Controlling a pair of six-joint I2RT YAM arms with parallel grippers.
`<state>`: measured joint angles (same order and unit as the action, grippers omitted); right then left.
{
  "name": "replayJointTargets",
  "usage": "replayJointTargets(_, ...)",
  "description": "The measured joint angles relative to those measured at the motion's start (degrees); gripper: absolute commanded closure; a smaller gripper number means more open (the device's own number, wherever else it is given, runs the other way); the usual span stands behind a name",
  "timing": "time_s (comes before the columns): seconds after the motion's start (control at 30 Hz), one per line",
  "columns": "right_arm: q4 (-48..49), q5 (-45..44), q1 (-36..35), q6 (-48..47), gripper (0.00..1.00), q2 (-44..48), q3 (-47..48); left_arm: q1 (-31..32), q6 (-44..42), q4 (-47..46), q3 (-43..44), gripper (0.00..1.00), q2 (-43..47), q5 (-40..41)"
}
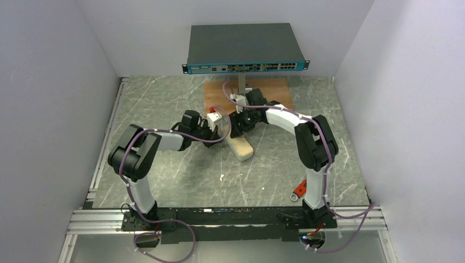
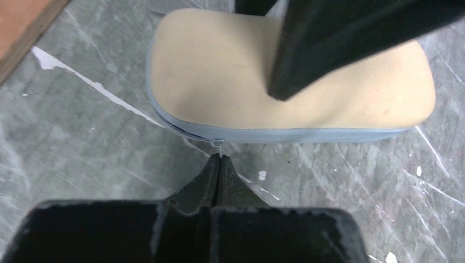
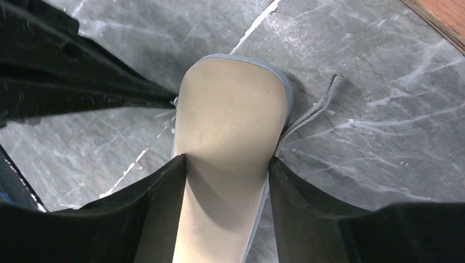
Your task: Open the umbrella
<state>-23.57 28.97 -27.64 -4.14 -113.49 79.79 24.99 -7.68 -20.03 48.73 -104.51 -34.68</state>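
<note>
No umbrella is in view. A cream oval clamshell case with a grey-blue zip seam lies closed on the marble table. My left gripper is at its left side. In the left wrist view that gripper is shut on the small metal zip pull at the case's edge. My right gripper straddles the case from above. In the right wrist view it is closing on the case, one finger at each long side. One right finger crosses the left wrist view.
A grey cord loop trails from the case's right side. A wooden board lies behind the case, under a network switch on a post. A red tool lies near the right arm's base. White walls enclose the table.
</note>
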Motion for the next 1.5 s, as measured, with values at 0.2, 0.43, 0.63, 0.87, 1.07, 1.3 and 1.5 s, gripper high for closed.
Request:
replayJointTargets(0.2, 0.7, -1.9, 0.0, 5.6, 0.63, -0.3, 0.3, 2.1, 0.7, -2.8, -4.1, 1.00, 1.9, 0.0)
replayJointTargets(0.43, 3.1, -3.7, -0.1, 10.9, 0.83, -0.3, -0.5, 11.0, -1.4, -2.7, -9.1, 1.00, 7.2, 0.5)
replayJointTargets(0.63, 6.2, -5.6, 0.0, 13.2, 0.87, 2.2, -4.3, 12.8, -1.9, -1.8, -11.8, 1.00, 10.5, 1.3)
replayJointTargets(0.87, 8.5, -6.1, 4.2, 14.6, 0.46, 8.5, -12.4, 5.4, -0.2, 1.1, -10.4, 1.00, 11.1, -2.4)
replayJointTargets(1.07, 5.7, -2.1, 7.7, 1.3, 0.21, 18.0, -21.7, 3.4, -2.0, 5.4, -5.6, 1.00, 9.6, -3.3)
replayJointTargets(1.3, 3.1, 6.9, 7.4, -32.4, 0.14, 30.1, -32.1, 2.1, -3.5, 8.7, -1.0, 1.00, 5.0, -4.2)
replayJointTargets(1.5, -0.5, 12.8, 7.2, -57.9, 0.10, 27.6, -27.9, 2.1, -5.1, 11.0, 1.0, 1.00, 3.3, -5.3)
